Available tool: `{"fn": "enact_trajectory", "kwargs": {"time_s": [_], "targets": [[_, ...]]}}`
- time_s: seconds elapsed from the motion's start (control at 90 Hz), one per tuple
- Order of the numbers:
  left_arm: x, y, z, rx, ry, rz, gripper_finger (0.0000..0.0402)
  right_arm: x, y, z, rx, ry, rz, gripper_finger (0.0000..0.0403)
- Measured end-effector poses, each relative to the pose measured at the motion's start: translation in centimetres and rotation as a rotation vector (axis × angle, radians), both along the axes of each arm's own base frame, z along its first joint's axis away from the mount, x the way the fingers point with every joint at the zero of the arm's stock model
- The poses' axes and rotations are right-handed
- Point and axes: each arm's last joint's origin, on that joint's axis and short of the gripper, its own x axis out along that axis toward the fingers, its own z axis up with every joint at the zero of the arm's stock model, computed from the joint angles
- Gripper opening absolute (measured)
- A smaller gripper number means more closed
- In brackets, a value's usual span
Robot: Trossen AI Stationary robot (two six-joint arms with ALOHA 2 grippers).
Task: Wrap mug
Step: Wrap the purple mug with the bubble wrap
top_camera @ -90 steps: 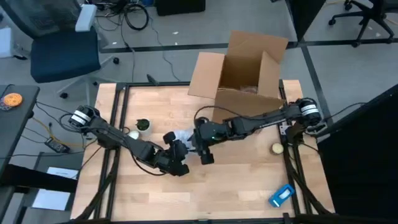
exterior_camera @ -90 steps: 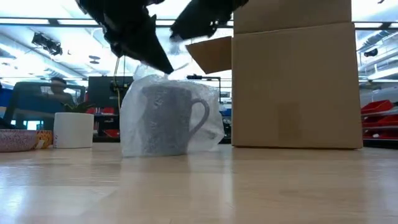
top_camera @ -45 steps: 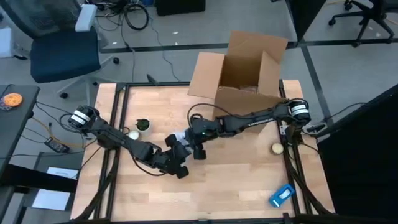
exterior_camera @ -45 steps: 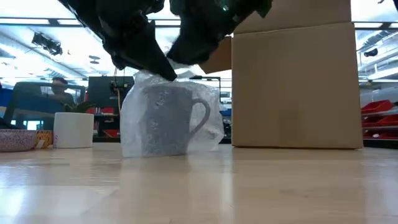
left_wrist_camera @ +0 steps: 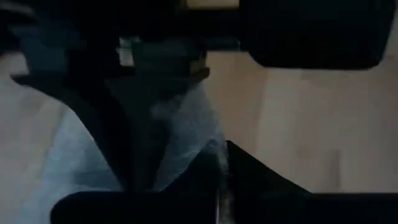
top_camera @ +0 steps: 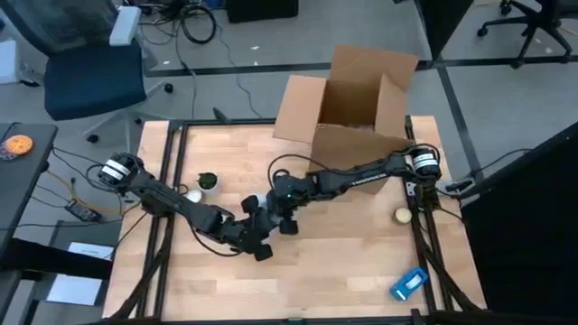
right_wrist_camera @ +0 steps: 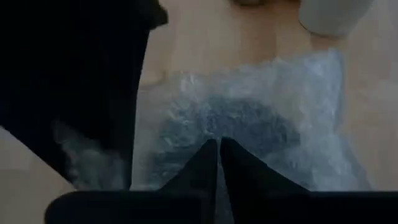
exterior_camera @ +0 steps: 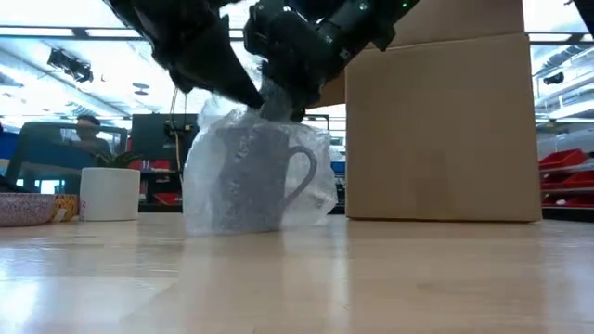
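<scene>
Both arms are dark, nearly black, built of slim jointed links. The left arm [top_camera: 172, 200] has a white band near its base, the right arm [top_camera: 361, 173] a similar white ring. The right arm's wrist [top_camera: 286, 190] shows a small green light. Thin black cables loop alongside.

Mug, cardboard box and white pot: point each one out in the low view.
mug [exterior_camera: 249, 182]: low view, grey body behind the bubble wrap.
cardboard box [exterior_camera: 442, 125]: low view, front wall.
white pot [exterior_camera: 109, 194]: low view, side wall.
</scene>
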Motion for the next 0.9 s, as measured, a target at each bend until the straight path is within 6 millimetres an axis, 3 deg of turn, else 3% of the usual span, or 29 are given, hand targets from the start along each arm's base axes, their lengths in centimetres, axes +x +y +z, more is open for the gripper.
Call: {"fn": "enact_trajectory", "kwargs": {"time_s": [0.289, 0.5, 0.611, 0.8, 0.9], "targets": [[-2.7, 0.5, 3.9, 0.051, 0.024, -0.035, 0.0028, 0.0, -0.1, -0.2, -0.017, 0.012, -0.008, 0.0000], [-5.6, 1.4, 5.0, 0.094, 0.123, -0.034, 0.0051, -0.2, -0.1, -0.3, -0.021, 0.035, -0.010, 0.0000], [-6.6, 1.9, 3.7, 0.100, 0.204, 0.051, 0.0053, -0.3, -0.1, -0.4, -0.023, 0.048, -0.009, 0.0000], [-7.2, 2.3, -1.9, 0.053, 0.214, 0.070, 0.0053, -0.8, 0.1, -0.9, -0.071, 0.107, 0.040, 0.0000], [-6.6, 2.6, -4.2, -0.039, 0.132, 0.039, 0.0053, -1.1, 0.1, -1.0, -0.067, 0.149, 0.035, 0.0000]]}}
